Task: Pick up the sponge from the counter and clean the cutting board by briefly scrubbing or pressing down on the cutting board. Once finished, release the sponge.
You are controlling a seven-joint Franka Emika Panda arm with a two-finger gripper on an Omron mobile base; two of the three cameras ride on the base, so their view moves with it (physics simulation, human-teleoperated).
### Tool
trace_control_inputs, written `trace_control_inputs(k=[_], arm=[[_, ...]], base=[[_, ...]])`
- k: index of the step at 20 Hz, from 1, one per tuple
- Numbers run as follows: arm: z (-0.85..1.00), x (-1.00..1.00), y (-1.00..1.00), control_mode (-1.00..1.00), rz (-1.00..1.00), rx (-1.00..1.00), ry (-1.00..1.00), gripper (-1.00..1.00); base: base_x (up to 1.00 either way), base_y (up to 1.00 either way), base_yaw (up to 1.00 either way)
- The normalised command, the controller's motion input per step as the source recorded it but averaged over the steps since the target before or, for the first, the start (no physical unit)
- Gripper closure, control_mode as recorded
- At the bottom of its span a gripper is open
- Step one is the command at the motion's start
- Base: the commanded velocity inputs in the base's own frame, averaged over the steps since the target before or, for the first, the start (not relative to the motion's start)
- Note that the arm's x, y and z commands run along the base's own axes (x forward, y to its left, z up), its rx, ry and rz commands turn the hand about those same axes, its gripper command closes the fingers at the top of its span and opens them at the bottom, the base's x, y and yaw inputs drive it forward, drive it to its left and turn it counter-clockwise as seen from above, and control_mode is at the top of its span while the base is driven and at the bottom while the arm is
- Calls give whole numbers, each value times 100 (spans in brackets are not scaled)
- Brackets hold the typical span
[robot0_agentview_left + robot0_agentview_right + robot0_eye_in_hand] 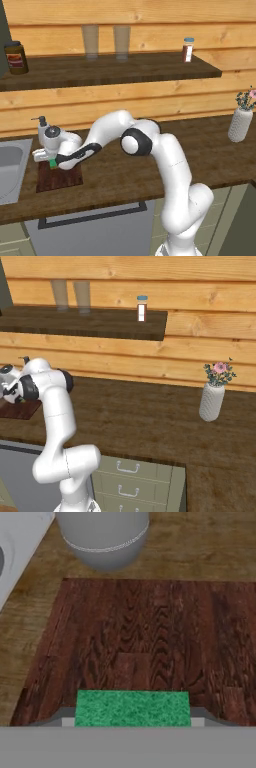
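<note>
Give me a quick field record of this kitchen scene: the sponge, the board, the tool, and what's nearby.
sponge: green top, between the tool's fingers, over the cutting board
cutting board: dark reddish-brown, flat on the counter, beside the sink
tool state: closed on the sponge
behind board: grey soap dispenser
shelf: jar, two glasses, small bottle
right end of counter: white vase with flowers
</note>
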Motion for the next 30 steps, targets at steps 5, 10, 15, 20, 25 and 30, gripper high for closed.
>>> trace_control_inputs(k=[5, 10, 15, 20, 25, 30], arm=[[-9, 61, -7, -100, 0, 0, 0, 100], [-8, 47, -14, -100, 0, 0, 0, 100], [-18, -5, -54, -100, 4, 0, 0, 100], [-23, -22, -68, -100, 0, 4, 0, 100], [-25, -2, -36, -100, 0, 8, 0, 100], [-20, -78, 0, -100, 0, 12, -4, 100]], base=[[0, 0, 0], [0, 0, 0], [0, 0, 0], [0, 0, 0], [0, 0, 0], [0, 0, 0]])
